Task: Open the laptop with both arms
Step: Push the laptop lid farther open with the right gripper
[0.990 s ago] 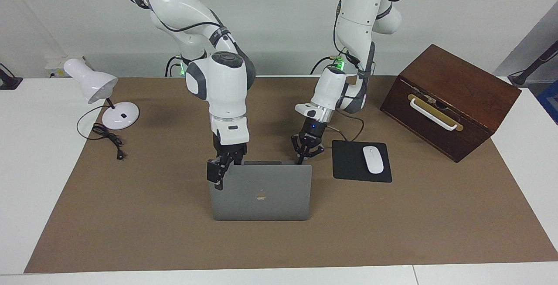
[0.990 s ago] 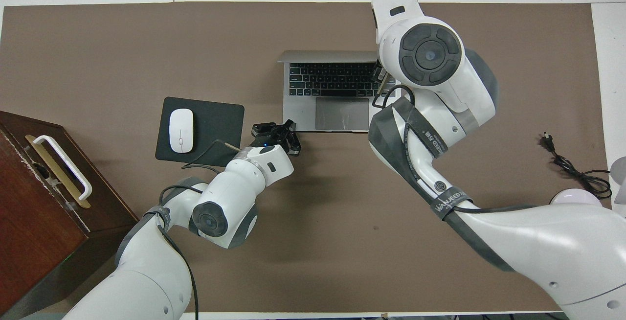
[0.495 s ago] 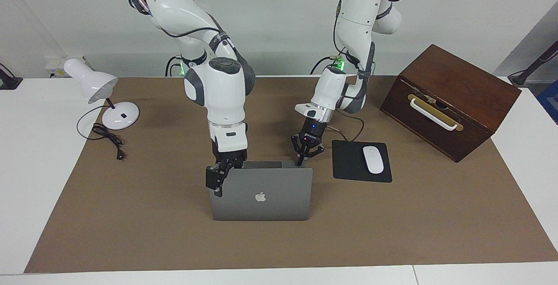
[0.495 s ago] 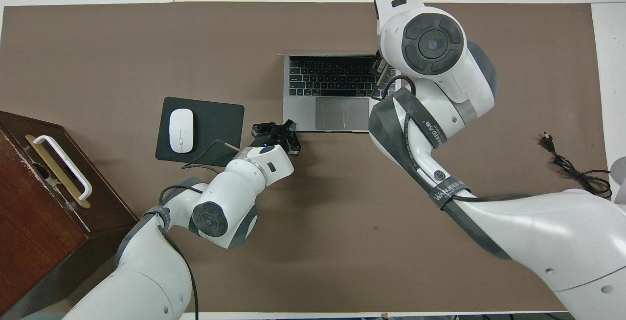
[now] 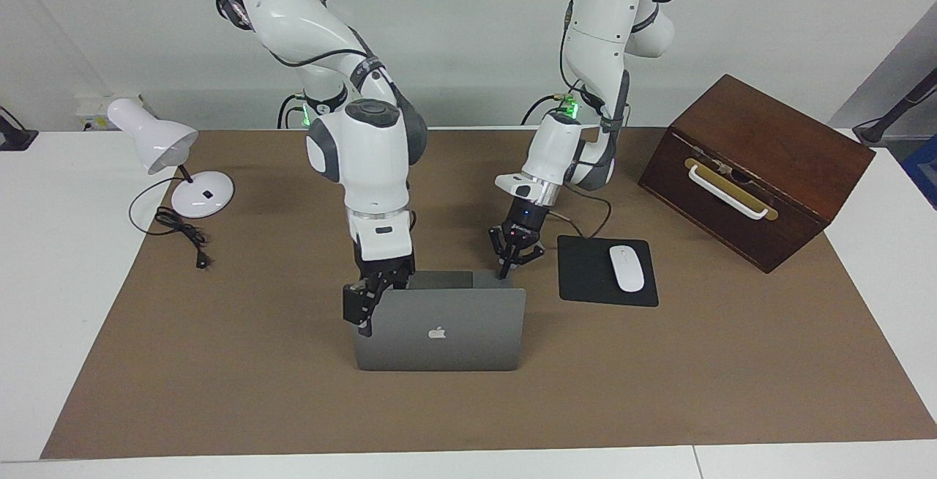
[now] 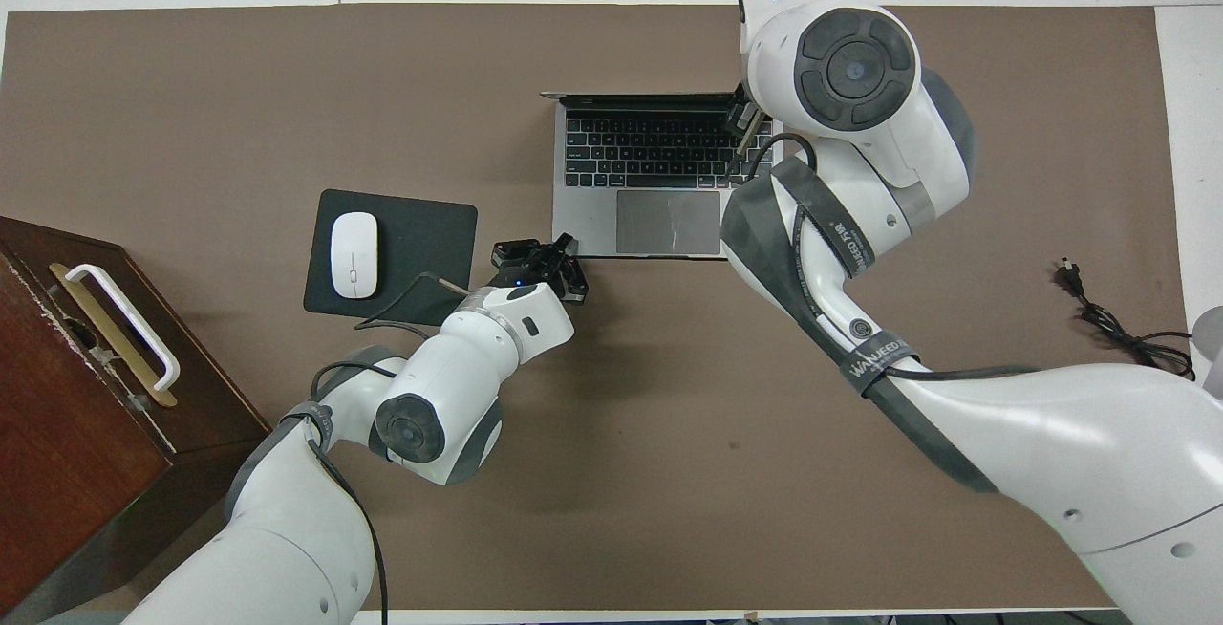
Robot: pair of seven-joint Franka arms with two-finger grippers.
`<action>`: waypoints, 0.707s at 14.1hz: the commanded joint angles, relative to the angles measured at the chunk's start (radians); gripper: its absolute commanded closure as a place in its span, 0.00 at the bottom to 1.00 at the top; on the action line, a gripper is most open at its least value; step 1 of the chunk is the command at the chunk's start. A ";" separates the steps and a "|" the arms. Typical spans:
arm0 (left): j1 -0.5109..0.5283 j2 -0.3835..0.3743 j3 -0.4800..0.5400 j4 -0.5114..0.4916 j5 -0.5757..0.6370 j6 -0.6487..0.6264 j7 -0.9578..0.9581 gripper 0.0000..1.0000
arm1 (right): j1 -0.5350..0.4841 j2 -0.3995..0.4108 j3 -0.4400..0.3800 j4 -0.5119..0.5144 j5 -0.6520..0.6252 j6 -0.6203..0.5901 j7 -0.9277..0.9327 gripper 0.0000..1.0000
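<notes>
The silver-grey laptop [image 5: 468, 321] stands open in the middle of the brown mat, its lid nearly upright with the apple logo facing away from the robots. The overhead view shows its dark keyboard and trackpad [image 6: 668, 222]. My right gripper [image 5: 365, 312] is open at the lid's top corner toward the right arm's end, one finger down the lid's outer face. In the overhead view its wrist hides most of it. My left gripper [image 5: 506, 268] is shut, tips down on the base's corner nearest the robots toward the left arm's end [image 6: 566, 245].
A black mouse pad [image 5: 585, 281] with a white mouse [image 5: 626, 268] lies beside the laptop toward the left arm's end. A dark wooden box [image 5: 768, 142] with a white handle stands further that way. A white desk lamp [image 5: 157, 143] and its cord [image 5: 183, 234] are at the right arm's end.
The lid has swung further up and away from the robots, showing more of the keyboard from above. My right gripper moved with its corner. The left gripper has stayed put on the base.
</notes>
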 commanded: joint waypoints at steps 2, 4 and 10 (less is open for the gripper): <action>0.005 0.069 0.003 0.021 0.007 0.001 0.005 1.00 | -0.008 0.072 0.015 0.139 0.045 -0.078 -0.057 0.00; 0.005 0.069 0.003 0.021 0.009 0.001 0.007 1.00 | -0.008 0.075 0.016 0.148 0.052 -0.081 -0.061 0.00; 0.005 0.069 0.003 0.019 0.009 0.001 0.007 1.00 | -0.011 0.083 0.016 0.170 0.061 -0.083 -0.063 0.00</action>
